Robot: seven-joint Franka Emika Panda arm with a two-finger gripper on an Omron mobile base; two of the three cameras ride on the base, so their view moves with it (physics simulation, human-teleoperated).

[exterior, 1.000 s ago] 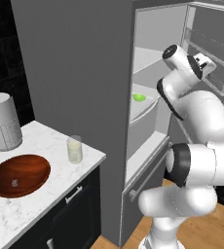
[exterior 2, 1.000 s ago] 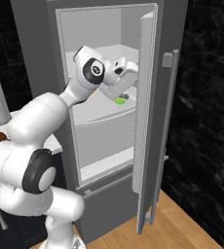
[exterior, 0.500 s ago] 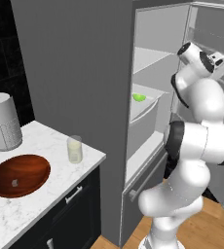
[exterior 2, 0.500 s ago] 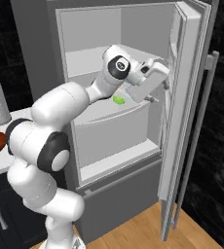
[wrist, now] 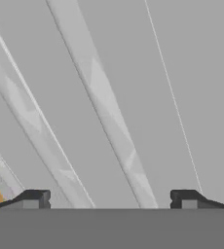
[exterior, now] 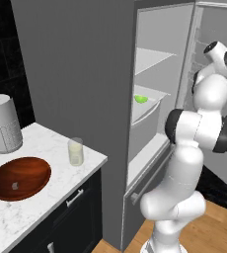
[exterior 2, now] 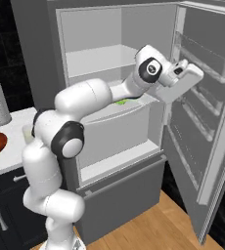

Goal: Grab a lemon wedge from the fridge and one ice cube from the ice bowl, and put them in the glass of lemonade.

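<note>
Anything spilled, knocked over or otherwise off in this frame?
Nothing stands out. The fridge door is swung wide, the lemon wedge lies on its shelf, the glass of lemonade stands upright beside the ice bowl, and the open gripper holds nothing.

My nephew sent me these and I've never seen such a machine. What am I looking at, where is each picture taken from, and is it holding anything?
It is a rendered kitchen with a white robot arm on a driving base. Two pictures come from cameras on the base, behind the arm to its left and right. The third comes from a camera on the hand, looking along the gripper at the inside of the open fridge door. The jaws stand wide apart with nothing between them.

The fridge is open, and a small lemon wedge lies on a shelf inside. On the marble counter stand a glass of lemonade, a wooden ice bowl holding one ice cube, and a paper-towel roll.
</note>
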